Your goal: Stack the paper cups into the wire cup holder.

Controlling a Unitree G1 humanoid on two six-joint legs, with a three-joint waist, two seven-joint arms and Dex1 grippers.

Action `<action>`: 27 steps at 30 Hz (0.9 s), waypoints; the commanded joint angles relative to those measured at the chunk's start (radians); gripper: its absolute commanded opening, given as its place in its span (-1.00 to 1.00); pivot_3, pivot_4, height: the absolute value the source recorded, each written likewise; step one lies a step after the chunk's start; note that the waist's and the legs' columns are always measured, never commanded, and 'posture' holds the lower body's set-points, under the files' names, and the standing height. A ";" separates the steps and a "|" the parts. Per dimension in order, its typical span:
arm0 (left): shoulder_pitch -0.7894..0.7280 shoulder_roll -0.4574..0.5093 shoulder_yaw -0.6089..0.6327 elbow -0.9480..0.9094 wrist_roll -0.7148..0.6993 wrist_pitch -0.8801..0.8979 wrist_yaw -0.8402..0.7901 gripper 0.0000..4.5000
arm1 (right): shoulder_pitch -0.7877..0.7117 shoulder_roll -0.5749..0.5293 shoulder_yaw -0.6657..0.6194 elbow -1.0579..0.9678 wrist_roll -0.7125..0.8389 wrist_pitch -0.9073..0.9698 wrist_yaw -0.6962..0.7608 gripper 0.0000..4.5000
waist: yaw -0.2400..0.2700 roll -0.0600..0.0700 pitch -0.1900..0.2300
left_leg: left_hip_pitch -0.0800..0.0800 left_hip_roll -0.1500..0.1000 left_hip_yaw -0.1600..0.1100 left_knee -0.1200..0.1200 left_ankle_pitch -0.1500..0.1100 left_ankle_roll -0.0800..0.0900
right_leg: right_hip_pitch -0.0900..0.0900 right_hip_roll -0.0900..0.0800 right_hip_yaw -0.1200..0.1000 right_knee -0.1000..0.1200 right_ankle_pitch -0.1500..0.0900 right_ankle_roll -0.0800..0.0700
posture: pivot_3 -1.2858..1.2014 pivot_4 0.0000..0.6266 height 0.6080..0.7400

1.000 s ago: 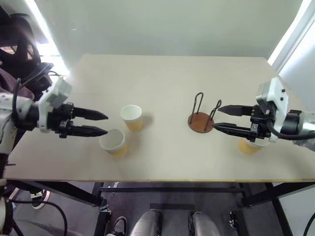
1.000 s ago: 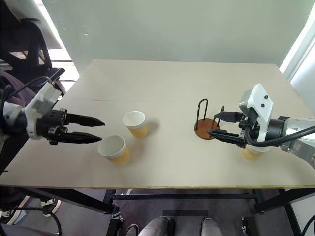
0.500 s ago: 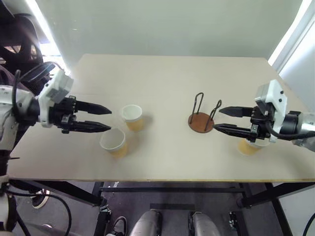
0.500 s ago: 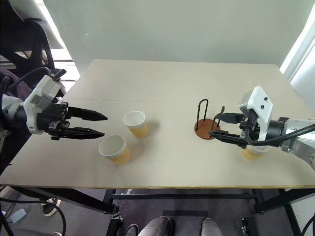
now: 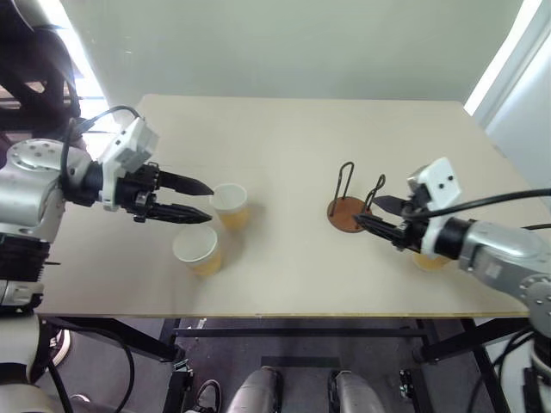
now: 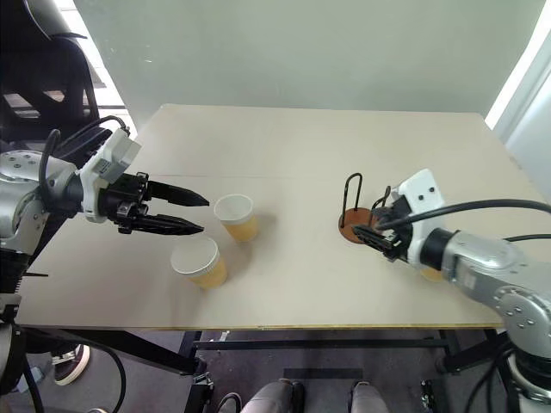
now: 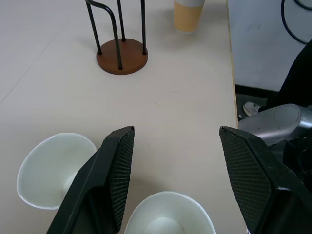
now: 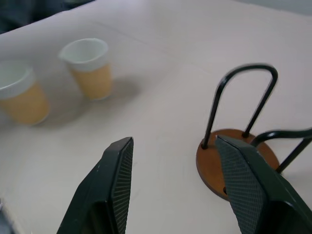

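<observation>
Right now I am holding my left gripper (image 5: 202, 201) with its jaws spread wide and nothing between them, the tips just beside the far cup (image 5: 230, 206) and just above the near cup (image 5: 197, 249). Those two are standing upright and near each other on the table (image 5: 284, 138), and I am judging that as the main hazard: with jaws this wide, I could be catching the wrong rim, or nudging one cup into the other and tipping it. These look like light paper, so a hard squeeze is likely crushing the wall rather than gripping it. Further right, the holder (image 5: 351, 204) is standing empty, its wire loops upright. My right gripper (image 5: 371, 212) is also open and empty, hovering with its tips just beside the base disc; any sideways sweep here could be hooking a loop and dragging or toppling the holder. The third cup (image 5: 426, 257) is sitting largely hidden behind my right wrist, so I could be knocking it over unseen.
</observation>
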 commanded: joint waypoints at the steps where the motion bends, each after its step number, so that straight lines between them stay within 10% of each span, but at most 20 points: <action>1: -0.025 0.011 0.003 -0.001 -0.021 -0.023 -0.031 0.32 | -0.026 0.071 0.019 0.017 -0.058 0.067 -0.120 0.21 | 0.001 0.000 0.000 | 0.000 0.000 0.000 0.000 0.000 0.000 | 0.000 0.000 0.000 0.000 0.001 0.000 | 0.03 -0.52 1.00; 27: 0.032 0.036 0.042 -0.065 -0.033 0.013 -0.031 0.32 | -0.039 0.282 0.138 0.281 -0.475 -0.171 -0.144 0.21 | 0.004 -0.001 0.000 | -0.001 0.000 0.000 -0.001 0.000 -0.001 | -0.001 0.000 0.000 -0.001 0.002 -0.002 | 0.03 -0.52 1.00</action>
